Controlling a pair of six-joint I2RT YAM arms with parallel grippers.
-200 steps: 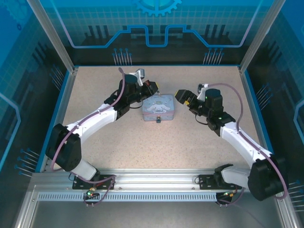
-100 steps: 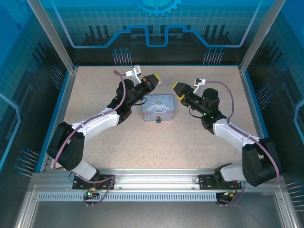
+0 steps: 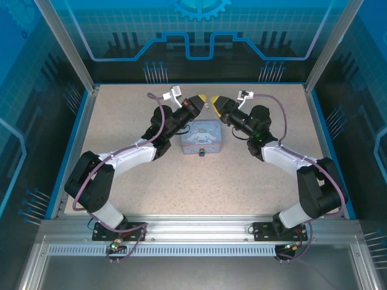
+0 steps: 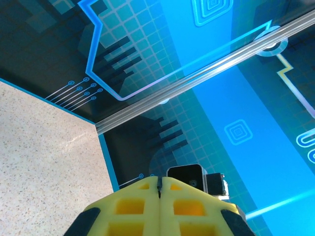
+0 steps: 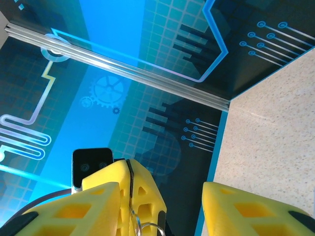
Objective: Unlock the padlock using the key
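The padlock (image 3: pixel 201 152) lies on the bench (image 3: pixel 254 175), right against the near edge of the pale blue tin (image 3: pixel 201 134). Above the tin the 2 arms meet tip to tip: the left pincer (image 4: pixel 159 186) is pressed together, and the right pincer (image 3: pixel 215 99) stands apart. A thin metal loop (image 5: pixel 142 228) shows by the left tips. It is perhaps the key's ring, but the key itself cannot be made out. Both are probably light, stiff, slick metal, so pinch the key's bow and the lock's flat sides.

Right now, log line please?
left gripper shut | right gripper open | tips close together, raised | padlock at tin's near edge
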